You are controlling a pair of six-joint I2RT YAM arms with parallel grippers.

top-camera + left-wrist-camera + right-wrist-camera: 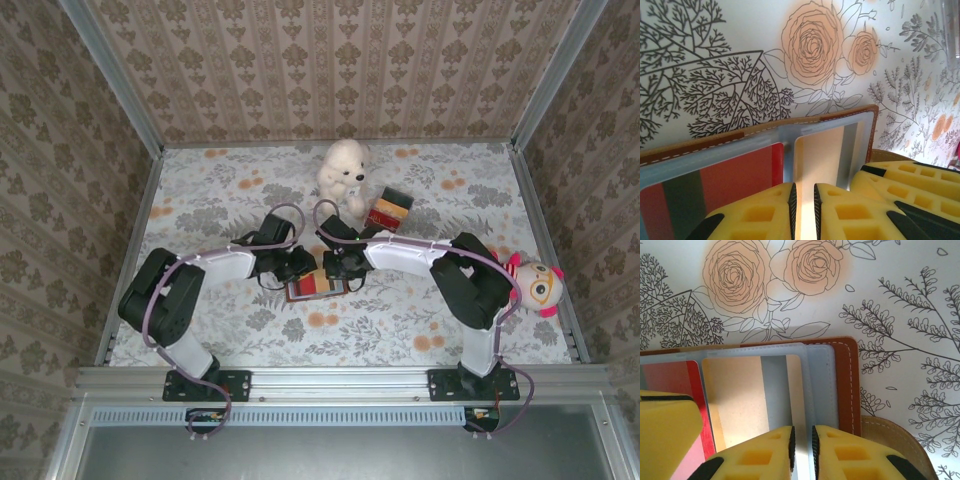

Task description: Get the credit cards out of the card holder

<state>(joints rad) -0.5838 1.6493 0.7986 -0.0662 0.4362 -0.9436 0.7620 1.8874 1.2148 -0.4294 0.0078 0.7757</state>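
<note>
Card holder (316, 285) lies mid-counter; its tan card (822, 150) runs lengthwise straight ahead of left jaws; left jaws and right jaws nearly together.

Both arms bent inward, wrists nearly meeting; left gripper (803, 210), right gripper (802, 450) nearly closed.

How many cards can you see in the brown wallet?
2. A red card with a dark stripe sits in a pocket of the open wallet, and a tan card with a grey stripe sits beside it. More may be hidden underneath.
</note>
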